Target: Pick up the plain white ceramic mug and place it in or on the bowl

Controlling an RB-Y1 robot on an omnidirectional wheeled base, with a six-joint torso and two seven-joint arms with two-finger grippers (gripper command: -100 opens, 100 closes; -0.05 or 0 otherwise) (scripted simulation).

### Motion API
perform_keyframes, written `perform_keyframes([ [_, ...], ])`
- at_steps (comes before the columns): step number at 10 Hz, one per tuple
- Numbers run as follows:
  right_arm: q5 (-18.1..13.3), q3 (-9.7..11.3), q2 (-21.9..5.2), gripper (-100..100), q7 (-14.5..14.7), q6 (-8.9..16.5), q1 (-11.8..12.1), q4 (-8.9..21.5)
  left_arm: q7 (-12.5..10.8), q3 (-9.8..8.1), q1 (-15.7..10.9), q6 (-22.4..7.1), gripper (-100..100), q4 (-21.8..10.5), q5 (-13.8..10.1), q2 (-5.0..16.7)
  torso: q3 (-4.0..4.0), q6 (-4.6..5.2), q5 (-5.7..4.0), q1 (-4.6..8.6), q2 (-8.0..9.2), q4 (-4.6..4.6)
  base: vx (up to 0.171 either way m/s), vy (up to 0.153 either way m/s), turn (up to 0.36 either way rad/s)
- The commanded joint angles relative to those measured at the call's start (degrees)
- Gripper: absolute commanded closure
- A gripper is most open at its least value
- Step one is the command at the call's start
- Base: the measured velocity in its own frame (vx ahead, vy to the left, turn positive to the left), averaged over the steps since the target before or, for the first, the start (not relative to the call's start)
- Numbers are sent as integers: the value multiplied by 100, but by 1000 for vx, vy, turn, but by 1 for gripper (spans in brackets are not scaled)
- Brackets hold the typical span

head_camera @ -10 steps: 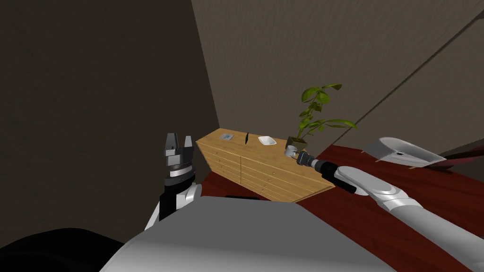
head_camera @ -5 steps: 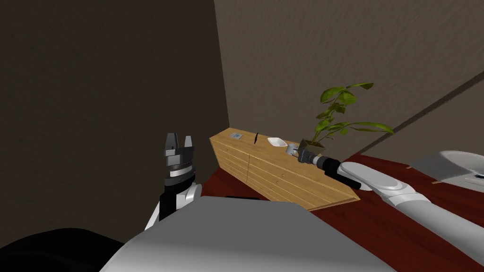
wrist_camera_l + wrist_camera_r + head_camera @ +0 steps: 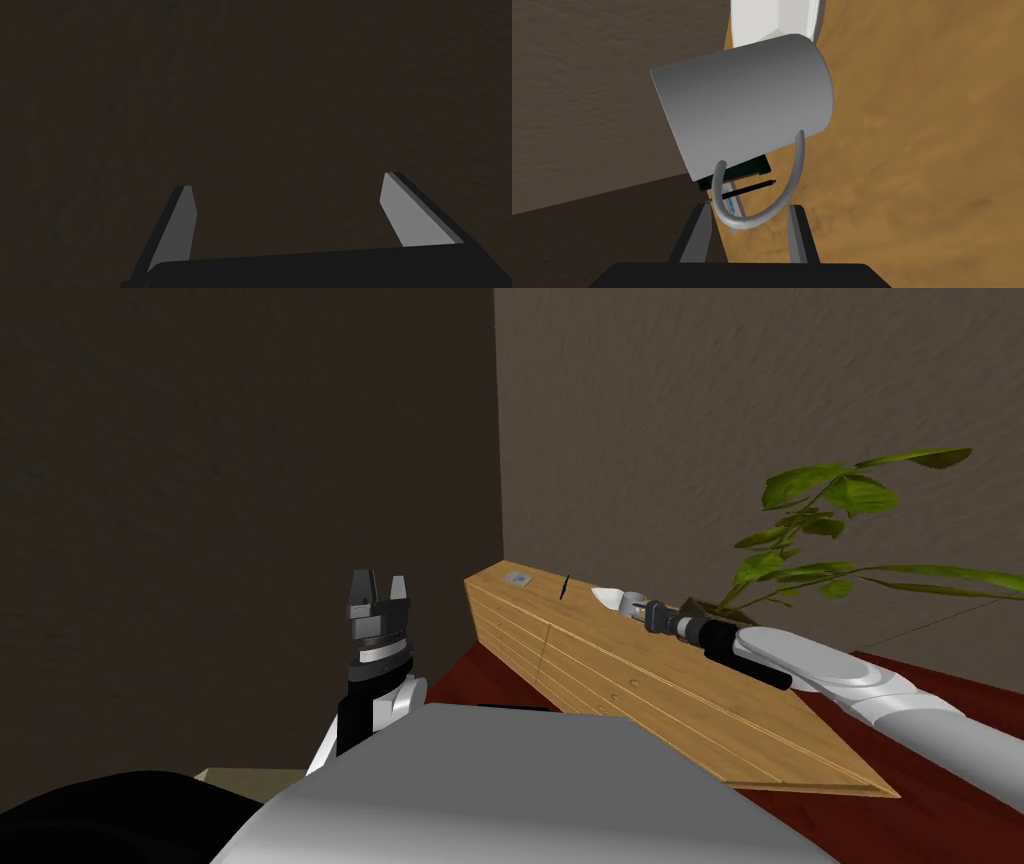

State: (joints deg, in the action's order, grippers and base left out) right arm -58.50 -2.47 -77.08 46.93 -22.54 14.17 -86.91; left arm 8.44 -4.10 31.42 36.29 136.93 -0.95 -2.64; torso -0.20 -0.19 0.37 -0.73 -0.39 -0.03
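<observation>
Now mid-carry, the right gripper (image 3: 749,212), pinching the handle of the grey-white mug (image 3: 742,105), holds it above the wooden tabletop (image 3: 927,150) just beside the white bowl (image 3: 772,17); next it likely needs lowering into the bowl, then release.

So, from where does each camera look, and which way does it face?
Head view: on the head, looking down and forward at the dresser; left end effector raised, right end effector stretched over the dresser.
Left wrist view: on the left hand, looking along its open fingers.
Right wrist view: on the right hand, looking along fingers shut on the handle of the mug, bowl just beyond.
Shared: head and right wrist views both show mug, bowl, dresser.
</observation>
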Motion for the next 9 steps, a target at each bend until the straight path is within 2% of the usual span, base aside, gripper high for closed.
perform_keyframes([
  [1, -108, -7, -173, 100, -41, 97, 81, 54, 0, 0, 0, 0, 0, 0, 0, 0, 0, 0, 0, 0, 0, 0, 93, 84, 86],
  [2, -232, -54, -352, 100, -62, 175, 183, 173, 0, 0, 0, 0, 0, 0, 0, 0, 3, 6, -1, 8, 5, 1, 137, 68, 104],
  [6, -559, -213, -765, 100, -179, 447, 456, 494, 0, -1, 1, 0, 0, 0, 0, 0, -1, 9, 0, 15, -4, 2, 141, 81, 32],
  [9, -762, -349, -972, 100, -311, 692, 629, 742, 0, -1, 1, 0, 0, 0, 0, 1, 2, 11, -4, 32, -1, 4, 145, 43, -49],
])
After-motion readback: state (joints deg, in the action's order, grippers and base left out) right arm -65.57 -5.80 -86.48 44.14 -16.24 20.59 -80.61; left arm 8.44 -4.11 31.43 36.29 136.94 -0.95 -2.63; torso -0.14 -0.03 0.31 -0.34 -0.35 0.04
